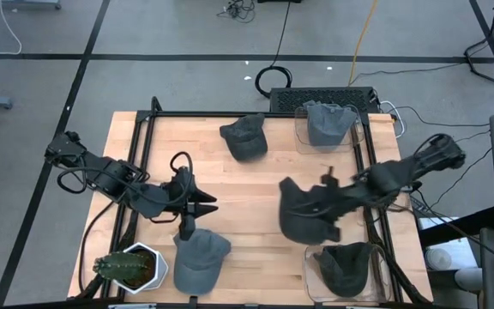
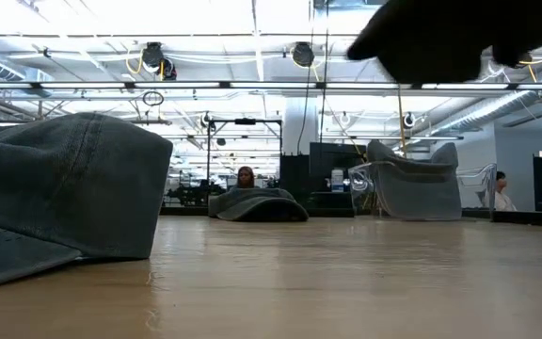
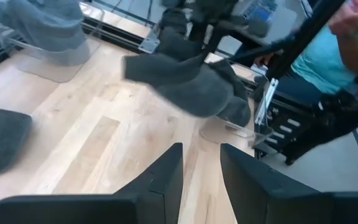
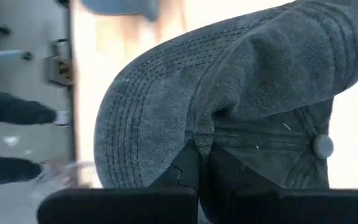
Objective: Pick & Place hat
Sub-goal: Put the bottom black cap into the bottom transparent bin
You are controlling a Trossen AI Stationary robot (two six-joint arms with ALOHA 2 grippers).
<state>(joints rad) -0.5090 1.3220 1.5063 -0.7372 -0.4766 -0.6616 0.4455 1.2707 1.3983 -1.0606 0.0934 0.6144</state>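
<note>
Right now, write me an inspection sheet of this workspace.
Surface: wooden table, black frame rails around it.
Job's things: dark hat lifted off the table in the right gripper; two hats lie loose, far middle and near left; one hat in each clear tray, far and near.
Clutter: potted cactus, near left corner.
Grippers: right shut on the hat; left gripper open, empty.
Cables: black and yellow leads on the floor beyond the table.
Surroundings: seated person in teal beside the table.
</note>
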